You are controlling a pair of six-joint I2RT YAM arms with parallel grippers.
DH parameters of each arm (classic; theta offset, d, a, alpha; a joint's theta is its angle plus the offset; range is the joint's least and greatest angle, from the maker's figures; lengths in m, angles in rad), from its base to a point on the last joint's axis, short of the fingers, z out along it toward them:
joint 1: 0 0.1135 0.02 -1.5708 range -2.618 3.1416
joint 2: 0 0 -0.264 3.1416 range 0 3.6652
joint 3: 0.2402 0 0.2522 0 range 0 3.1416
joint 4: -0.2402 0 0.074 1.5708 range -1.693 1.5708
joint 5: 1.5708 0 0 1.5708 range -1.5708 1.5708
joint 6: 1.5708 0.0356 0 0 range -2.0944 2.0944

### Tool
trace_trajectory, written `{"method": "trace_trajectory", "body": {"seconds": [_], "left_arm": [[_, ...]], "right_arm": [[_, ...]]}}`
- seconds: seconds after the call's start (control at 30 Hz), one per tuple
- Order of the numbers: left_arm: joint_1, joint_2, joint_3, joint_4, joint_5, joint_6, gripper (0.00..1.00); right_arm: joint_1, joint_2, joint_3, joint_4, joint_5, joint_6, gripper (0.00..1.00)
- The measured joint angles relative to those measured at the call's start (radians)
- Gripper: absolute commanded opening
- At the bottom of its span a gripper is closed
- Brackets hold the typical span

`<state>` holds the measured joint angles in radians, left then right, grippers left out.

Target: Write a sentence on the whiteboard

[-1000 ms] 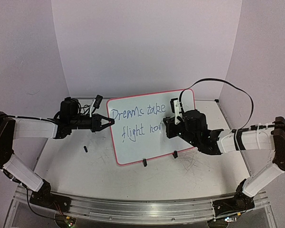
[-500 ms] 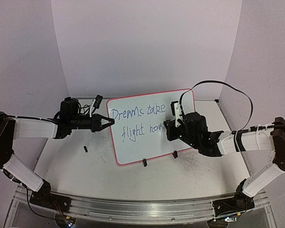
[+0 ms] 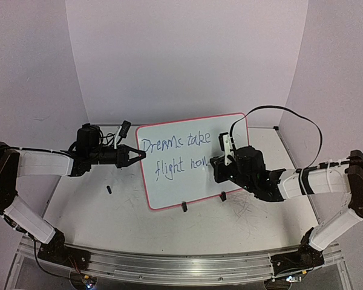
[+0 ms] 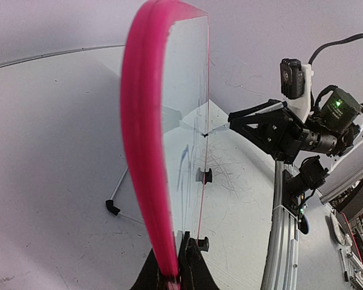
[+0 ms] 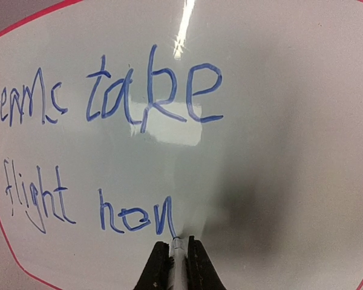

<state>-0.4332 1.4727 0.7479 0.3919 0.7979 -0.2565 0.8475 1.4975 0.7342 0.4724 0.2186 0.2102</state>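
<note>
From above, the whiteboard [image 3: 175, 190] stood propped on the table [image 3: 91, 208] between the two arms, with two lines of blue writing across it. The left gripper [image 3: 137, 156] pinched its left rim, and the right gripper [image 3: 216, 167] sat at the end of the lower line.

The left wrist view caught the board edge-on, its pink rim clamped between that gripper's fingers [image 4: 196, 279].

The right wrist view read "Dreams take" above "flight" and a further word, roughly "hon" — the marker [image 5: 177, 257], squeezed in the right gripper, touched the board just past the last letter. The sentence looked mostly written. That final word was probably unfinished, and bare board remained to its right.
</note>
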Motion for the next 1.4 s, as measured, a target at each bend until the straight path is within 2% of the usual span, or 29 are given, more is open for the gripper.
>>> {"method": "trace_trajectory", "body": {"seconds": [0.43, 0.8, 1.4], "left_arm": [[0.0, 0.0, 0.0, 0.0, 0.0, 0.003, 0.0], [0.0, 0.0, 0.0, 0.0, 0.0, 0.004, 0.0], [0.0, 0.0, 0.0, 0.0, 0.0, 0.004, 0.0]], "right_arm": [[-0.019, 0.0, 0.075, -0.011, 0.049, -0.037, 0.0], [-0.019, -0.117, -0.017, -0.016, -0.058, -0.053, 0.0], [-0.019, -0.058, -0.017, -0.018, -0.048, -0.047, 0.0]]}}
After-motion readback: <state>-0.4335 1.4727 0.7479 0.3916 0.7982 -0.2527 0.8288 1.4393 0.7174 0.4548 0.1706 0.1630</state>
